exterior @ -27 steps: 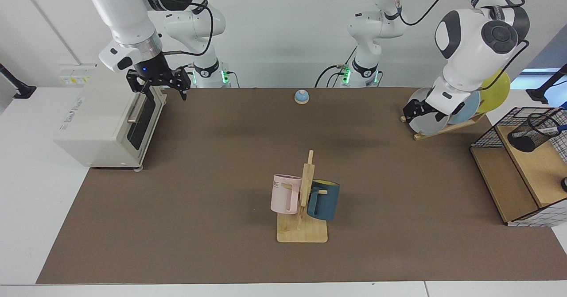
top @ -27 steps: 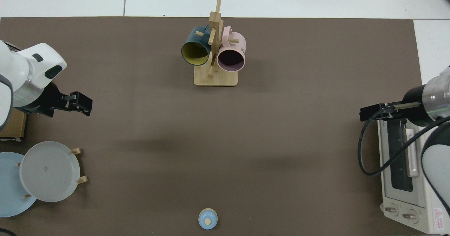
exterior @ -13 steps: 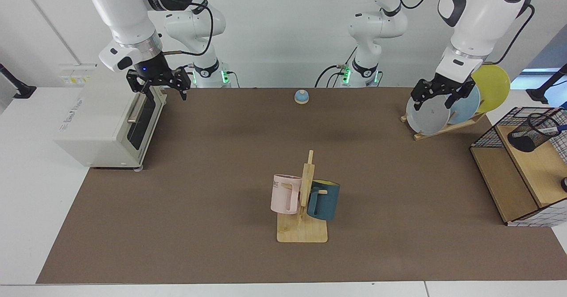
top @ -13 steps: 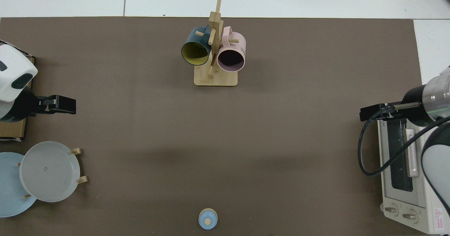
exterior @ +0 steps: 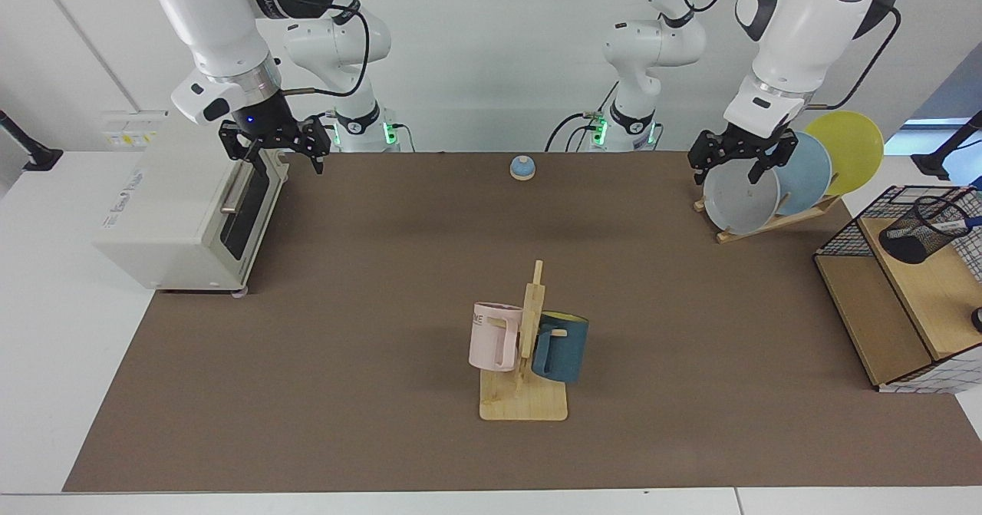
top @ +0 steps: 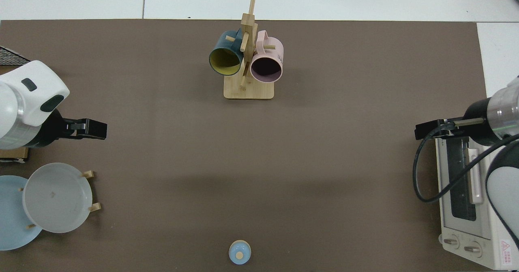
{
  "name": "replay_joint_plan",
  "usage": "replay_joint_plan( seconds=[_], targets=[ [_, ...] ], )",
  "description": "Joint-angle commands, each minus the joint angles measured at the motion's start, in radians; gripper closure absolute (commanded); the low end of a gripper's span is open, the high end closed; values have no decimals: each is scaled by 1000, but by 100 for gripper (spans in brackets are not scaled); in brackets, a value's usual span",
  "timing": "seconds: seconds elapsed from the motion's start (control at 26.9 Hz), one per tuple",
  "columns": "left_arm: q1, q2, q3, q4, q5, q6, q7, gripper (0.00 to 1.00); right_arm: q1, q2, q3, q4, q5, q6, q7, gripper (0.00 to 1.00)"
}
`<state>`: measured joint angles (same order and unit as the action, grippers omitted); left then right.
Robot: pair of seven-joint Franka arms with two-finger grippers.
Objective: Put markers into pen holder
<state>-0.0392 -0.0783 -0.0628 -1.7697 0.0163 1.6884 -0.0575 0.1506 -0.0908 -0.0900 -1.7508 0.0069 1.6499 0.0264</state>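
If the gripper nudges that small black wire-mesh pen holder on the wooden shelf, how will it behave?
The black wire-mesh pen holder is open mesh, so it is probably light and would slide or tip easily. It stands upright, with the white marker sticking out past its rim. Its round wall would likely roll if toppled.

Pen holder point(exterior: 917, 229) is boxed in by the wire basket point(exterior: 851, 231); approach is flanked by the plate rack point(exterior: 767, 222). Mid-table is blocked only by the mug tree point(exterior: 528, 346).
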Motion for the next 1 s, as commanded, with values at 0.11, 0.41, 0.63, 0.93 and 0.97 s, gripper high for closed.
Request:
replay_joint_plan(
  seconds=[0.11,0.41,0.63,0.93,0.97],
  targets=[
    [1,-5,14,-8,-12,-24,-4,0,-17,0,9,8,-5,-4,-28,0],
    [-2,19,21,19,-13,-21,-4,0,-17,0,10,8,-5,-4,-28,0],
    [-11,17,29,19,-19,-22,-4,0,-17,-1,9,8,-5,-4,-28,0],
    [-11,18,35,19,-39,-21,-4,0,-17,0,9,8,-5,-5,-28,0],
    [-11,18,35,21,-39,-21,-4,0,-17,0,9,8,-5,-4,-28,0]
  ],
)
